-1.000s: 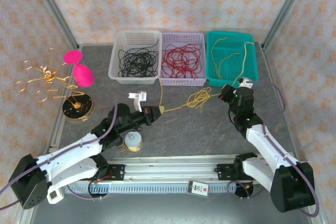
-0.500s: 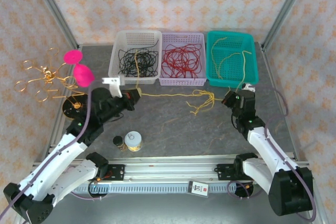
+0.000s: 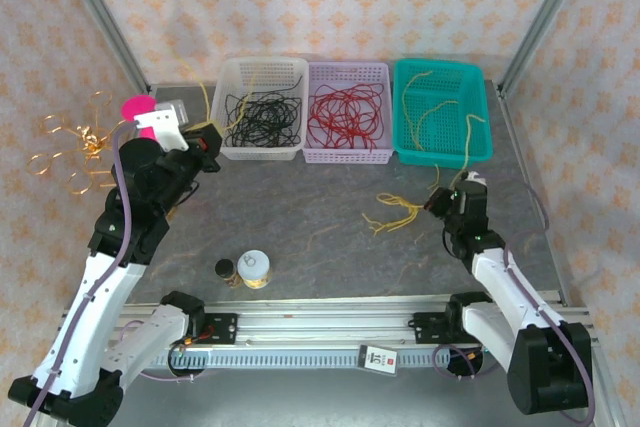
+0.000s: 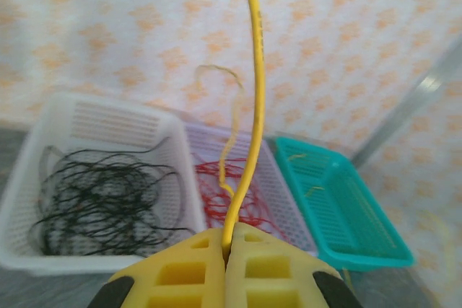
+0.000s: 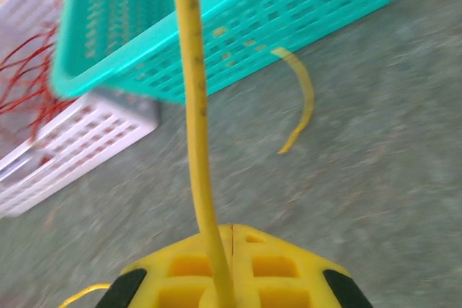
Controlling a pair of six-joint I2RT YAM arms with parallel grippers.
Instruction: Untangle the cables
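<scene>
The cables (image 3: 397, 210), thin and yellow, lie in a loose, flat tangle on the bench (image 3: 300, 227) just left of the right pincer (image 3: 438, 203). That pincer pinches one strand (image 5: 196, 128) running out ahead of it. Another strand (image 4: 250, 106) rises straight up from the clamped left pincer (image 3: 207, 137).

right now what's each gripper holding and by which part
Left gripper pinches a yellow cable; right gripper pinches a yellow strand. Where along each length cannot be told.

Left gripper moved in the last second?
Yes. The left gripper, shut on a yellow cable, went left and farther back, from mid-table to the left corner of the white basket.
</scene>
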